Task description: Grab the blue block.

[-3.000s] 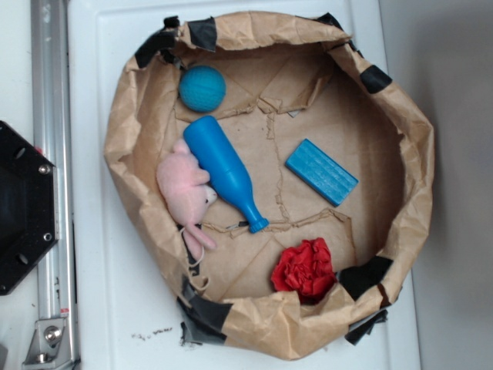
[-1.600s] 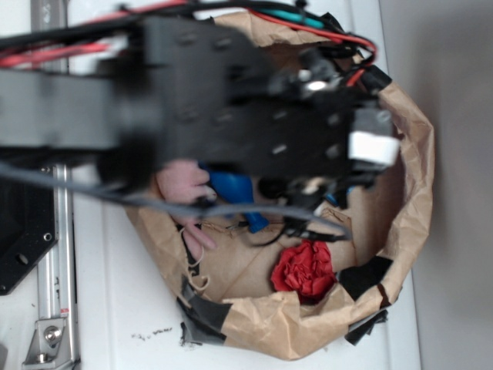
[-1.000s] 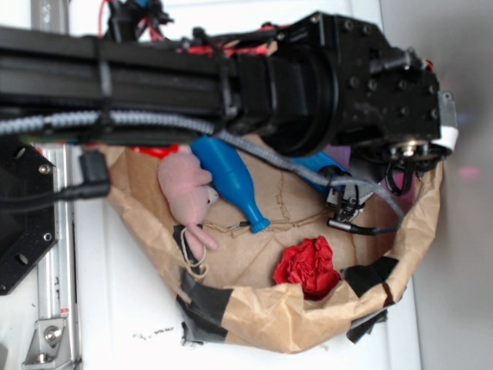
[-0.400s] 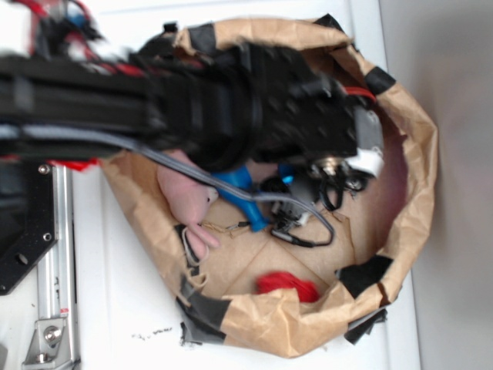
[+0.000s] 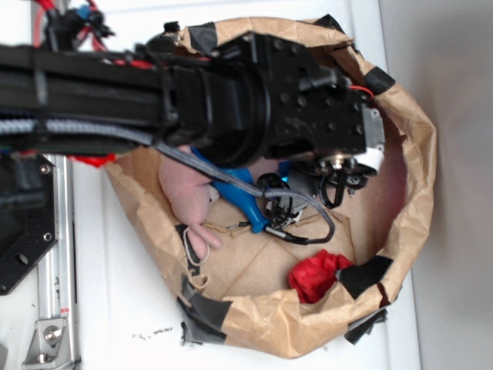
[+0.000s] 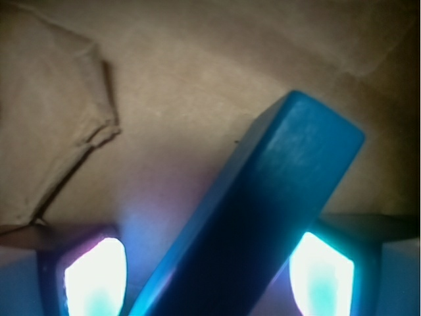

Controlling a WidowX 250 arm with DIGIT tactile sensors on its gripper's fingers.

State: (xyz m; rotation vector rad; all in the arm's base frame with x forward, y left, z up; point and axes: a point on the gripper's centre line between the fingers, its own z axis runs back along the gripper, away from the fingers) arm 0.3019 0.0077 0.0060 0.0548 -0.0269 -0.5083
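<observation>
Red cloth shifted right; only wrist shows blue block btwn fingers

Blue block matt, finely textured; paper liner crumpled.

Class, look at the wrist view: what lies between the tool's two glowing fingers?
The blue block lies slanted between the tool's two fingers, over brown paper. The exterior view hides this under the arm.
</observation>
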